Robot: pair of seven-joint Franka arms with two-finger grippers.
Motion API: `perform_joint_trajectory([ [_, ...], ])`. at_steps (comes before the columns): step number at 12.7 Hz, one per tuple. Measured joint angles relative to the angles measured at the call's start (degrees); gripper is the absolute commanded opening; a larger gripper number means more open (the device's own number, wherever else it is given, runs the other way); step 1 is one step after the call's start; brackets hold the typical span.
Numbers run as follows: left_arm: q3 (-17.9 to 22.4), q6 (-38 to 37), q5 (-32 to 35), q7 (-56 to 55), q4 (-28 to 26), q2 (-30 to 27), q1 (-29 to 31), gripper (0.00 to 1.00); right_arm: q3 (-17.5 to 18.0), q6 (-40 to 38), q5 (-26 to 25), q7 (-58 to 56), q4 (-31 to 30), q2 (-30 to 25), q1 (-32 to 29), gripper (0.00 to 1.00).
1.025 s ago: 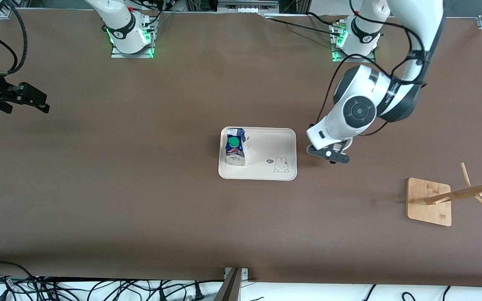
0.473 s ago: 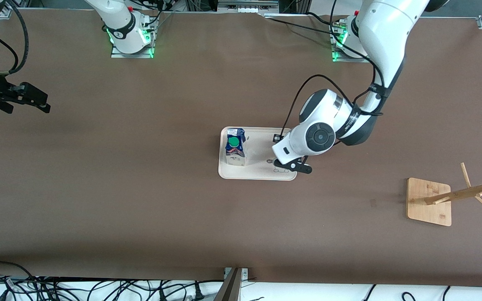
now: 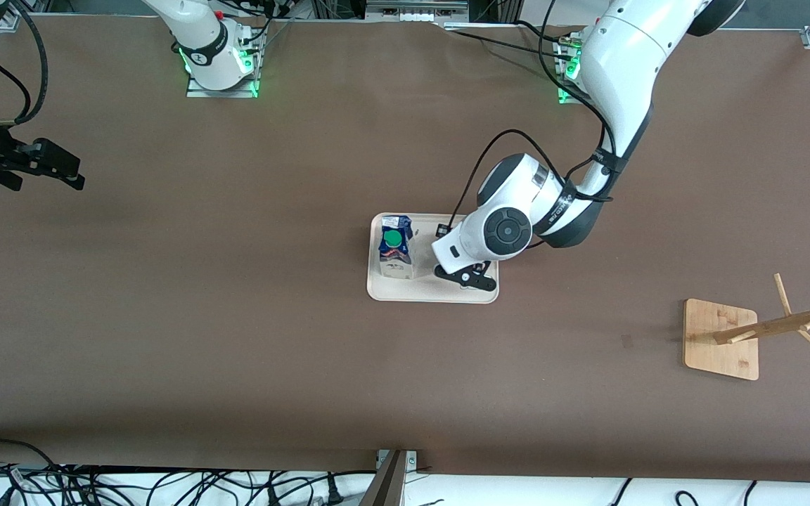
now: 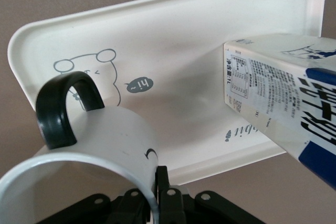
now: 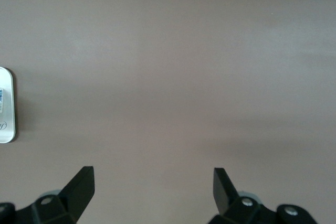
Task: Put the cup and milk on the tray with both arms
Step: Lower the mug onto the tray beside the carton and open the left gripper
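The cream tray (image 3: 425, 242) lies mid-table. The blue and white milk carton (image 3: 396, 254) with its green cap stands upright on the tray's end toward the right arm. My left gripper (image 3: 466, 276) hangs over the tray's bunny end; the cup is hidden under its wrist there. In the left wrist view the left gripper (image 4: 160, 195) is shut on the rim of the white cup (image 4: 100, 145), black handle up, just above the tray (image 4: 173, 45), beside the milk (image 4: 283, 103). My right gripper (image 3: 74, 176) waits open and empty over bare table at the right arm's end, and shows in its own wrist view (image 5: 152, 182).
A wooden mug rack (image 3: 721, 339) with slanted pegs stands at the left arm's end, nearer the front camera than the tray. Cables lie along the table's front edge. A corner of the tray (image 5: 6, 109) shows in the right wrist view.
My left arm has carried the cup from beside the tray to over its bunny end, closer to the milk. The right arm has not moved.
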Motion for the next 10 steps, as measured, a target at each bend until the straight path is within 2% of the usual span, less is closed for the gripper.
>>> perform_joint_trajectory([
  [7,0.2,3.6,0.0,-0.1,0.5,2.9,-0.3,0.00,0.0,0.0,0.0,0.1,0.0,0.0,0.0,1.00],
  [8,0.2,3.6,0.0,-0.1,0.5,3.0,-0.3,0.17,0.0,0.0,0.0,0.1,0.0,0.0,0.0,1.00],
  [9,0.2,3.7,0.0,-0.1,0.5,3.0,-0.3,0.99,0.0,0.0,0.0,0.1,0.0,0.0,0.0,1.00],
  [10,0.2,3.7,0.0,-0.1,0.5,3.0,-0.4,1.00,0.0,0.0,0.0,0.1,0.0,0.0,0.0,1.00],
])
